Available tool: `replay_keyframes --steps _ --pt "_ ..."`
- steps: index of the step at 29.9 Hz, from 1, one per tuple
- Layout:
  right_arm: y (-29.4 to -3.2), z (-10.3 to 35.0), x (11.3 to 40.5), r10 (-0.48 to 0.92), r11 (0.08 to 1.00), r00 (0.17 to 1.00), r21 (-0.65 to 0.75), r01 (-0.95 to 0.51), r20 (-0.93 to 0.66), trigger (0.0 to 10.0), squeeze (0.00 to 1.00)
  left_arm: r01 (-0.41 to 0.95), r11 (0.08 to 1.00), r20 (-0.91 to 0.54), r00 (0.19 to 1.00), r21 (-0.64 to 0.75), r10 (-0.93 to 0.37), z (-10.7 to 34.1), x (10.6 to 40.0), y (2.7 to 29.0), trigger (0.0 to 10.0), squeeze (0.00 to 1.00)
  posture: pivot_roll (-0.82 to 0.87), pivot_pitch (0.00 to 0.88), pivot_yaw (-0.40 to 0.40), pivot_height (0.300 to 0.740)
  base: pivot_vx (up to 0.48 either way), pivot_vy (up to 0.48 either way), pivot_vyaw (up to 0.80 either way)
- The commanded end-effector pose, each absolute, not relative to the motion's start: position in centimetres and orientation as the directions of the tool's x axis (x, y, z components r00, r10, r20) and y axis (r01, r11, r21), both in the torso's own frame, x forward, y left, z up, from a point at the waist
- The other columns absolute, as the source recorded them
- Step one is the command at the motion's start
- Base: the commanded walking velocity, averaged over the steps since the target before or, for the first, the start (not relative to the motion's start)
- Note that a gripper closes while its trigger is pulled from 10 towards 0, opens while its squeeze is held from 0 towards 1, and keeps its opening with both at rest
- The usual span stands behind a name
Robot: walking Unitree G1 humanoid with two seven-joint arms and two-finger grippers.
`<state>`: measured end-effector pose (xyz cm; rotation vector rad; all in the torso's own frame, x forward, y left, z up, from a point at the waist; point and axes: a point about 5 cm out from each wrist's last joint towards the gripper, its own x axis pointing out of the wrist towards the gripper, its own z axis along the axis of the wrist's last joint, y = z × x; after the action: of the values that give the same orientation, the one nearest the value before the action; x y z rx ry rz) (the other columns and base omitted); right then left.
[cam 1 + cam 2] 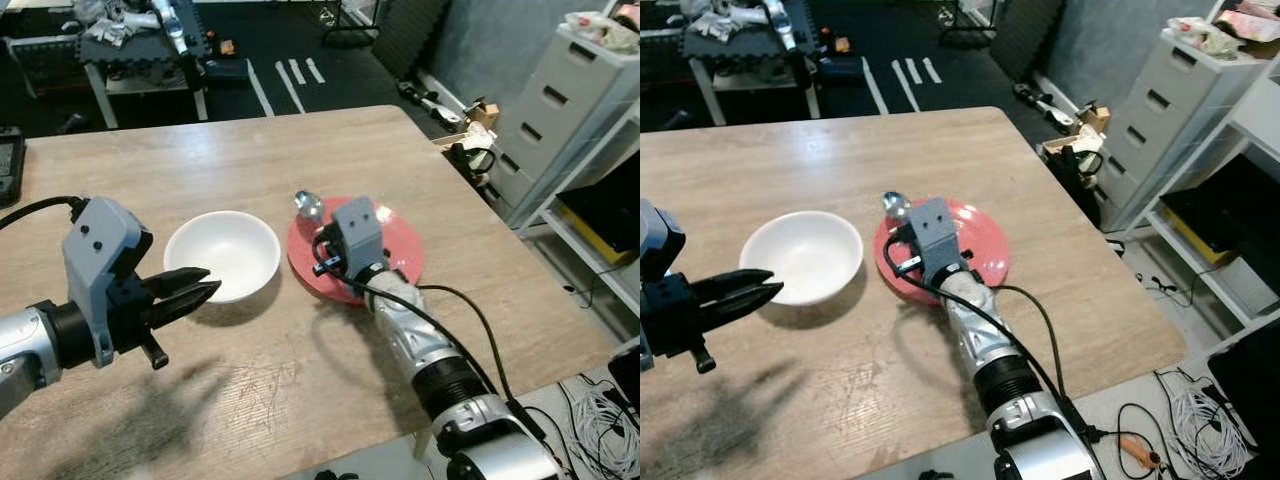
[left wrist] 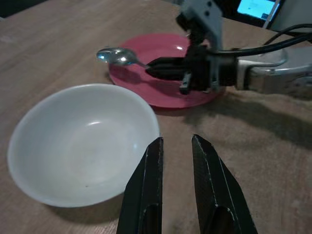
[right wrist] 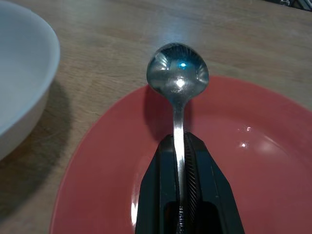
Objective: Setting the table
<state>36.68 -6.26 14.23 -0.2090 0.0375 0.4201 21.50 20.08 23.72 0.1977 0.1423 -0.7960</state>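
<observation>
A white bowl point(image 1: 222, 254) sits empty on the wooden table point(image 1: 300, 150), with a red plate point(image 1: 402, 247) just to its right. My right gripper point(image 3: 179, 146) hovers low over the plate and is shut on the handle of a metal spoon point(image 1: 308, 206). The spoon's bowl end sticks out past the plate's far left rim. My left gripper point(image 1: 205, 284) is at the bowl's near left side, pointing at its rim. Its fingers point(image 2: 146, 185) are open by a narrow gap and hold nothing.
A dark flat object point(image 1: 8, 165) lies at the table's left edge. Grey drawers point(image 1: 560, 110) and a white shelf stand to the right, past the table edge. A low bench point(image 1: 140, 55) stands on the dark floor behind. Cables lie on the floor at the lower right.
</observation>
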Motion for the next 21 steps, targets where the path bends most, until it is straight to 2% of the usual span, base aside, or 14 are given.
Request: replay_keyframes --steps 1,4,5,16,17,18,19,21 --pt "-6.5 14.2 36.9 0.39 0.893 0.918 -0.213 -0.397 -0.076 10.0 0.0 0.732 0.672 -0.207 0.678 0.111 -0.705 23.8 21.1 19.8 10.0 0.0 0.09 0.102 -0.022 0.74 0.0 0.0 0.0" --pt "-6.6 14.1 37.0 0.388 0.894 0.918 -0.211 -0.396 -0.081 10.0 0.0 0.735 0.67 -0.209 0.675 0.104 -0.708 23.8 21.0 19.8 10.0 0.0 0.09 0.103 -0.023 0.74 0.0 0.0 0.0" --pt "-6.9 14.2 37.1 0.378 0.899 0.922 -0.207 -0.386 -0.076 10.0 1.0 0.736 0.671 -0.215 0.672 0.09 -0.709 23.9 20.9 19.8 10.0 0.0 0.09 0.104 -0.022 0.74 0.0 0.0 0.0" --pt "-9.5 16.3 37.6 0.267 0.95 0.963 -0.179 -0.256 0.043 10.0 1.0 0.744 0.665 -0.21 0.661 0.06 -0.721 23.7 21.2 19.2 10.0 0.0 0.07 0.096 -0.009 0.74 0.0 0.0 0.0" --pt "-9.9 16.7 37.5 0.256 0.955 0.964 -0.167 -0.243 0.064 10.0 0.86 0.745 0.665 -0.206 0.66 0.058 -0.722 23.8 21.3 19.2 10.0 0.0 0.07 0.096 -0.009 0.74 0.0 0.0 0.0" --pt "-9.9 16.7 37.5 0.256 0.955 0.964 -0.167 -0.243 0.064 10.0 0.86 0.745 0.665 -0.206 0.66 0.058 -0.722 23.8 21.3 19.2 10.0 0.0 0.07 0.096 -0.009 0.74 0.0 0.0 0.0" --pt "-10.3 17.3 37.4 0.244 0.962 0.965 -0.149 -0.228 0.093 10.0 0.0 0.746 0.664 -0.198 0.66 0.054 -0.725 23.8 21.4 19.0 10.0 0.0 0.06 0.091 -0.006 0.74 0.0 0.0 0.0" --pt "-10.8 18.0 37.1 0.234 0.968 0.964 -0.123 -0.219 0.129 10.0 0.0 0.745 0.665 -0.19 0.66 0.047 -0.727 23.8 21.5 18.8 10.0 0.0 0.05 0.089 -0.004 0.74 0.0 0.0 0.0"
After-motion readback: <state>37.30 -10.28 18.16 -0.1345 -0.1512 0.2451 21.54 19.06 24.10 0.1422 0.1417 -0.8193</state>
